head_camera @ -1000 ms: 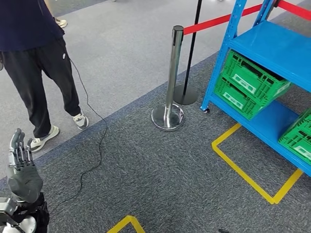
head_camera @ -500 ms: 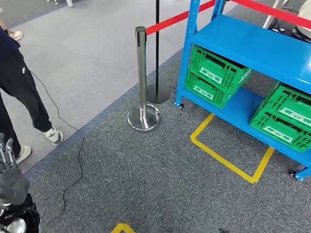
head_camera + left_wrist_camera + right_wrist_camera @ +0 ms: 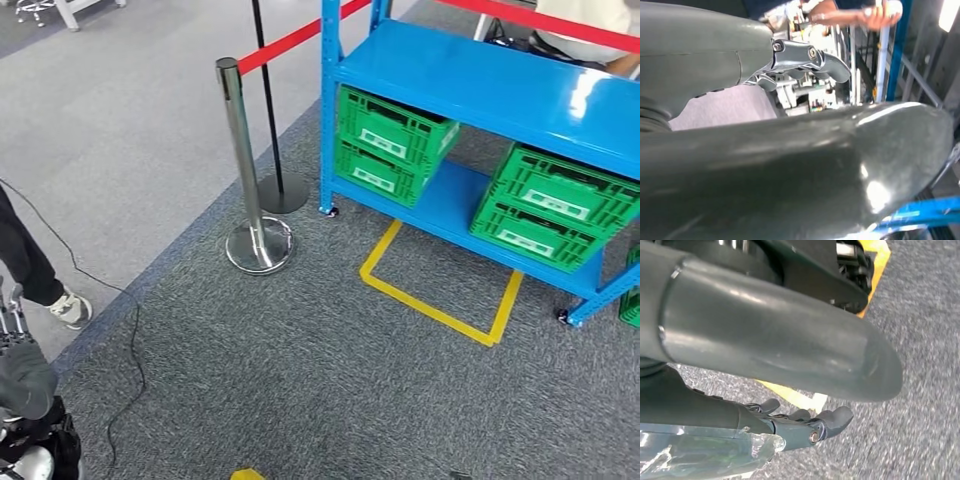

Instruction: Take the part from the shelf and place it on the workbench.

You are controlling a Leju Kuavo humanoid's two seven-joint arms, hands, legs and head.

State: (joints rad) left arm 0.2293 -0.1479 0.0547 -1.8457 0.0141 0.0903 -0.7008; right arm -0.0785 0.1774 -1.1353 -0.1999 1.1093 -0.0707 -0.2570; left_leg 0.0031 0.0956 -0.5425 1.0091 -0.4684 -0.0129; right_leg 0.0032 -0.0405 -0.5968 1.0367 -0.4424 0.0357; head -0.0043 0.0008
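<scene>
A blue metal shelf (image 3: pixel 483 85) stands ahead to the right in the head view. Under its top board sit two stacks of green crates, one (image 3: pixel 392 145) to the left and one (image 3: pixel 555 205) to the right; their contents are hidden from here, so I cannot make out a part. My left hand (image 3: pixel 23 370) is raised at the lower left, far from the shelf, fingers up and apart, holding nothing. In the left wrist view its fingers (image 3: pixel 810 57) are stretched out and bare. My right hand (image 3: pixel 772 355) hangs over the grey carpet, its fingers (image 3: pixel 821 425) straight and holding nothing.
A chrome stanchion (image 3: pixel 241 170) with a red belt (image 3: pixel 283 42) and a black pole base (image 3: pixel 281 190) stand left of the shelf. A yellow tape square (image 3: pixel 438 300) marks the carpet before it. A black cable (image 3: pixel 128 340) and a person's shoe (image 3: pixel 68 308) lie at the left.
The whole picture has slid left as the camera turned right, so more of the shelf and a second crate stack show. My left hand sits about as low in the picture as before.
</scene>
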